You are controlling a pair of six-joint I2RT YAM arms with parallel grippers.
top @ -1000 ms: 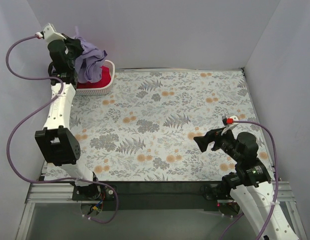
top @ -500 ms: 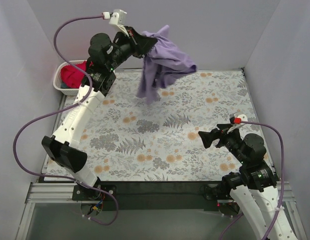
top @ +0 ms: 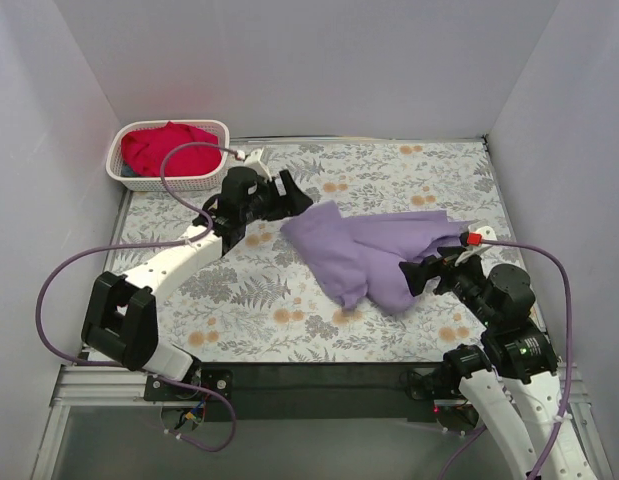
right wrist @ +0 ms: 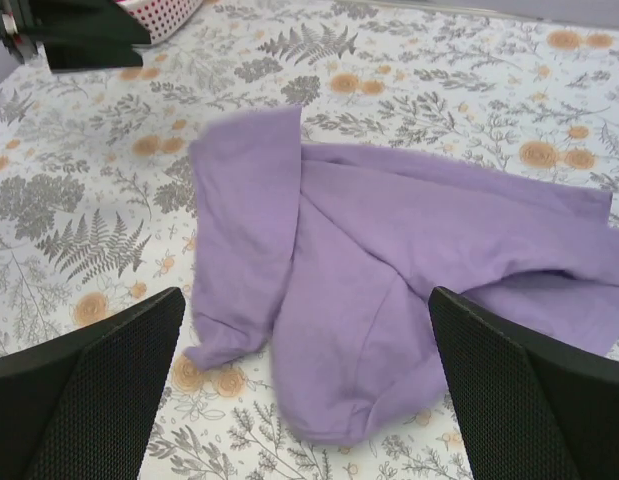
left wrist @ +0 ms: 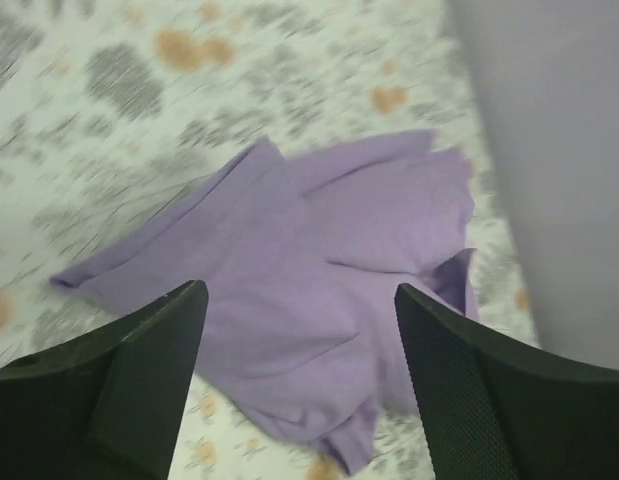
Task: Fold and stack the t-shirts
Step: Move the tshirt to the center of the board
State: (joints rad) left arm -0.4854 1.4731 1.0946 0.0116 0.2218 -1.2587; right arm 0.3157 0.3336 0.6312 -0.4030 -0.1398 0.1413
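A lavender t-shirt (top: pixel 374 255) lies crumpled on the flowered table, right of the middle. It also fills the left wrist view (left wrist: pixel 319 260) and the right wrist view (right wrist: pixel 389 260). My left gripper (top: pixel 297 195) hangs open just off the shirt's left edge, with nothing between its fingers (left wrist: pixel 299 340). My right gripper (top: pixel 419 272) stands wide open over the shirt's near right part, empty (right wrist: pixel 309 380). A red t-shirt (top: pixel 169 148) is heaped in the white basket (top: pixel 169 183) at the far left corner.
Grey walls close in the table on the left, back and right. The flowered cloth (top: pixel 239 290) covers the whole table. The left arm's purple cable (top: pixel 194 160) loops over the table near the basket.
The left arm swung the lavender shirt out of the basket, across and down onto the table, then opened and let it go. The right arm shifted only slightly.
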